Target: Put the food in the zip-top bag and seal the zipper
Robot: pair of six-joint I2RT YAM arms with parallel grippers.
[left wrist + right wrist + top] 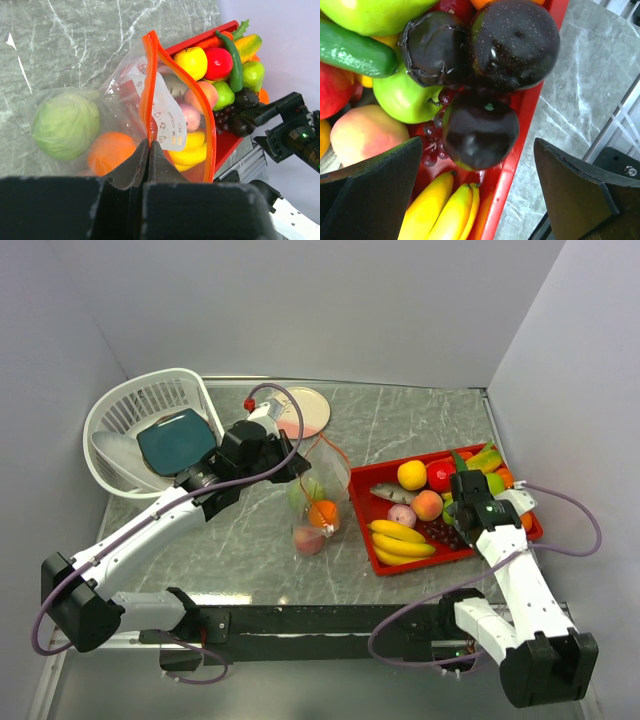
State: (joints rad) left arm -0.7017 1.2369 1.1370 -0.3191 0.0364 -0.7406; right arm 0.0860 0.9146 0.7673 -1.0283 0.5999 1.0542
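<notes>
Zip-top bag [314, 508] hangs upright from the left gripper, mouth on top.

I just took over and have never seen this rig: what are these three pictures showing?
A left arm and a right arm are bolted at the near edge of the table. The wide picture looks down from above; the other two come from a camera on each wrist. The left gripper is shut on the orange zipper of the clear bag, which already holds an orange. The right gripper hangs open over the food in the red tray, just above a dark fruit, holding nothing. A white basket and a pink plate stand further back.
</notes>
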